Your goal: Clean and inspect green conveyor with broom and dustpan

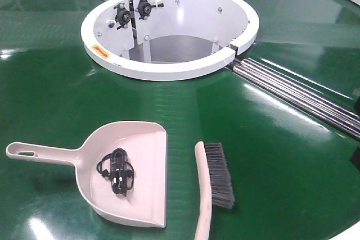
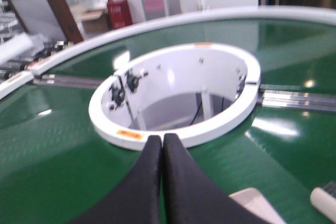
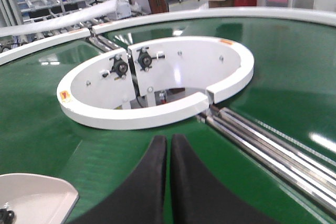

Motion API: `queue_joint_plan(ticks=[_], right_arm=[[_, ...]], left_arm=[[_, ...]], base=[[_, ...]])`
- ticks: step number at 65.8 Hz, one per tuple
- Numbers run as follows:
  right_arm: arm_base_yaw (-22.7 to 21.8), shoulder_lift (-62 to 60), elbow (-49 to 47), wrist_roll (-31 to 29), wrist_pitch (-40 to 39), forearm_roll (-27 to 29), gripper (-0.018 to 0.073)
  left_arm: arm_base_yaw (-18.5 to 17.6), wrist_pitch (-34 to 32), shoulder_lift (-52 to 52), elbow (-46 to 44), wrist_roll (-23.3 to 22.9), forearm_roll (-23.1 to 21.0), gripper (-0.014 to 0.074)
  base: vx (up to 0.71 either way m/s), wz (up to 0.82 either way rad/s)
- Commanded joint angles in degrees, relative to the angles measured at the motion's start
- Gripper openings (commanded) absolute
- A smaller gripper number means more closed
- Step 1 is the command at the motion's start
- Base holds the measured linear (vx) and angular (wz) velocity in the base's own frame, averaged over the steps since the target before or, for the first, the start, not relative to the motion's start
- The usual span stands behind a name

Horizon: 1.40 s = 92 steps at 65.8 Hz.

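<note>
Pink-beige broom lies on the green conveyor, long axis running near-to-far, bristles to its right; its tip shows below and right of the left gripper, dustpan corner just left of the tip. Right gripper sees only the dustpan's edge, low left. Both claws are pressed together, holding nothing; likely the right arm is nearer the broom.

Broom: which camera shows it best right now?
The front-facing view: the broom lies on the green belt right of the dustpan, bristles visible, handle end cropped. The left wrist view catches only its tip at the corner. The right wrist view misses it.
</note>
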Motion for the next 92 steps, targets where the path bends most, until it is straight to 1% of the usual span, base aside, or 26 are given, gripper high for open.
queue_joint_plan(ticks=[1,12,20,36,72,77,83,92], right_arm=[[-0.16,-1.70,-1.14,-2.19,-4.85,-0.34,-0.0005],[-0.16,-5.21,6.47,-2.14,-8.62,-0.24,-0.0005],[-0.16,-5.99,9.09,-2.14,-9.80,-0.10,-0.0005],[-0.16,-5.99,9.09,-2.14,-9.90,-0.15,-0.0005],[-0.16,-5.99,9.09,-2.14,-9.78,-0.15,-0.0005],[-0.16,-5.99,9.09,-2.14,-9.78,-0.15,-0.0005],[-0.16,-5.99,9.09,-2.14,-9.78,-0.15,-0.0005],[-0.16,-5.99,9.09,-2.14,-9.78,-0.15,-0.0005]], left_arm=[[-0.36,-11.64,-5.09,6.06,-0.72,-1.73,-0.0024],[-0.36,-18.56,-13.33,18.06,-1.12,-1.85,-0.0024],[-0.36,-19.55,-16.43,21.79,-1.29,-2.18,-0.0024],[-0.36,-17.15,-17.08,22.14,-1.29,-2.07,-0.0023],[-0.28,-16.70,-17.08,22.14,-1.29,-2.07,-0.0022],[0.88,-16.36,-17.13,22.27,-1.29,-1.96,-0.0022],[3.85,-16.62,-17.83,23.26,-1.29,-2.25,-0.0022],[8.70,-18.19,-21.70,29.80,-1.29,-5.40,-0.0022]], base=[[0.00,0.00],[0.00,0.00],[0.00,0.00],[0.00,0.00],[0.00,0.00],[0.00,0.00],[0.00,0.00],[0.00,0.00]])
